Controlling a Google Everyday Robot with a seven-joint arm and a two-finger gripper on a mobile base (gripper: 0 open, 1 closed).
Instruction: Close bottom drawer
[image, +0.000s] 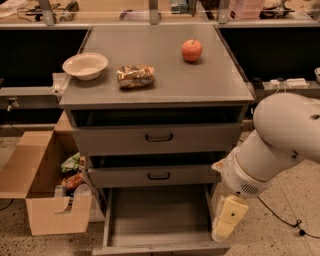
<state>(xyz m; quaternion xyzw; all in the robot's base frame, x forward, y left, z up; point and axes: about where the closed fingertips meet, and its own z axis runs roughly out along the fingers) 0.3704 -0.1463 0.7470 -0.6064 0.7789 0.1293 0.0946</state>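
The bottom drawer (158, 216) of the grey cabinet is pulled far out, showing its wide plain grey tray; its front panel runs along the bottom edge of the view and its handle is out of view. My white arm reaches down at the right of the cabinet. The gripper (226, 225), pale yellow, hangs just outside the drawer's right side wall near its front corner. The two drawers above (159, 137) (158, 175) are each slightly open, with black bar handles.
On the cabinet top are a white bowl (85, 65), a snack bag (135, 76) and a red apple (191, 50). An open cardboard box (46, 192) with packets stands on the floor at left. A black cable (280, 217) runs across the floor at right.
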